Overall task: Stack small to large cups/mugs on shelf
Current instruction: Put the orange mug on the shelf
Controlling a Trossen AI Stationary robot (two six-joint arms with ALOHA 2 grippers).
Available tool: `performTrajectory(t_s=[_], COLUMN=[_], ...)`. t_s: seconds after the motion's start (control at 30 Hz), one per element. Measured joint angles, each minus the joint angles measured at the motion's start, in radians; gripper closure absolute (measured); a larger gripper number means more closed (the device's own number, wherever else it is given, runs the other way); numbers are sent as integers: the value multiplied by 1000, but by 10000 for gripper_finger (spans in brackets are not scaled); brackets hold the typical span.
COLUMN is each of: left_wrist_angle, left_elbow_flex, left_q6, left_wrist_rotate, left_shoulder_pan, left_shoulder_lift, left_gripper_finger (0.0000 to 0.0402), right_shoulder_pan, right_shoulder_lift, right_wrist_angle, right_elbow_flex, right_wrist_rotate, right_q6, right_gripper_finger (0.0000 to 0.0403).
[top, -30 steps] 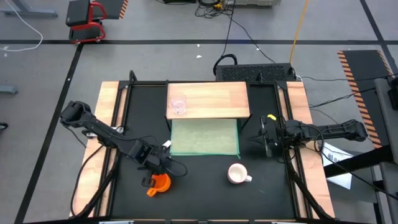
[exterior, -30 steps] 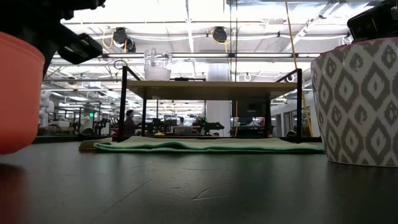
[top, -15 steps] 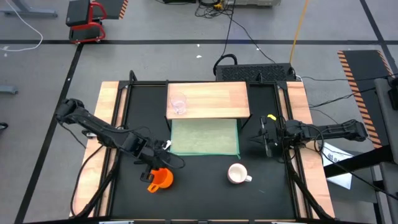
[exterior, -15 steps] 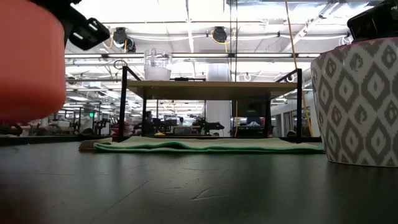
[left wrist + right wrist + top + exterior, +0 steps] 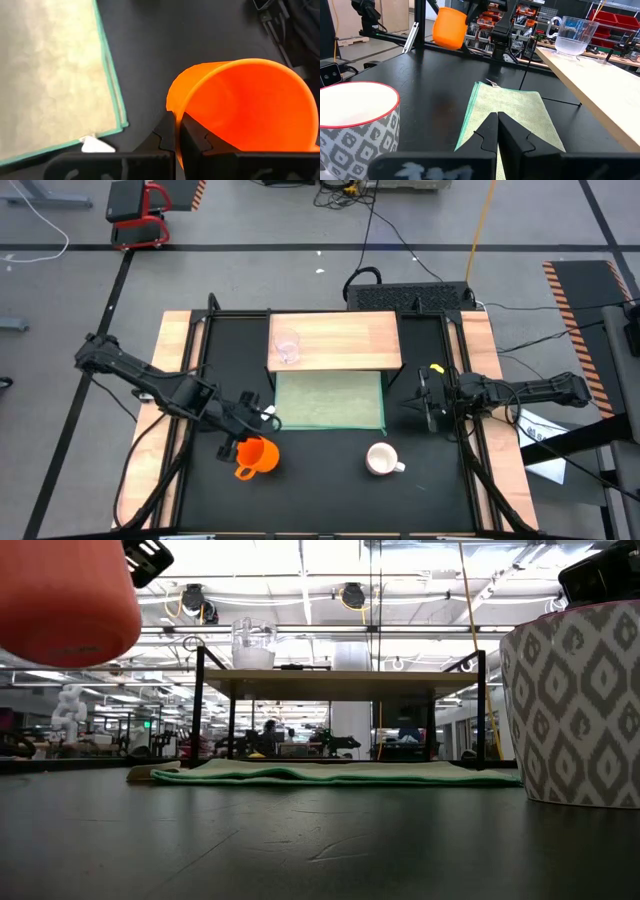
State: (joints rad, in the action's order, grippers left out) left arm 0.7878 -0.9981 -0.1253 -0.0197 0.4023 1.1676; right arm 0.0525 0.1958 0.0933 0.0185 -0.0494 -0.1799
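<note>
My left gripper is shut on the bright orange mug, which hangs above the black table's near left part; it also shows in the low view and the right wrist view. The white patterned mug stands on its base on the table at near right. The clear cup stands on the left part of the pale-wood shelf. My right gripper is shut and empty at the table's right side, level with the green mat. My left gripper holds the orange mug by its rim, on the side facing the table's far left. One finger is inside the mug and the other outside, with the wall between them. The fingers slant down from the far left. The mug is lifted clear, mouth up, slightly tilted.
The green mat lies flat in front of the shelf, between the two arms. The shelf stands on thin black legs above the table. Narrow wooden strips run along both table sides. Bare black table lies between the two mugs.
My left gripper has risen with the orange mug and drawn a little toward the far edge. The mug, which hung just above the table a second ago, is now lifted higher. My right arm has kept still.
</note>
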Motion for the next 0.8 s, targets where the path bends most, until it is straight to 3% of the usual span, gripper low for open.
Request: performTrajectory(t_s=[0.47, 0.8], left_wrist_angle=[-26, 35], left_elbow_flex=[0, 0], left_q6=[19, 19], left_wrist_rotate=[-23, -123], left_shoulder_pan=[6, 12], left_shoulder_lift=[-90, -194], left_gripper_finger=[397, 397], right_shoulder_pan=[0, 0], right_shoulder_lift=[0, 0], right_wrist_angle=[0, 0], right_elbow_flex=[0, 0], right_wrist_rotate=[0, 0], right_q6=[1, 2], right_gripper_finger=[403, 403])
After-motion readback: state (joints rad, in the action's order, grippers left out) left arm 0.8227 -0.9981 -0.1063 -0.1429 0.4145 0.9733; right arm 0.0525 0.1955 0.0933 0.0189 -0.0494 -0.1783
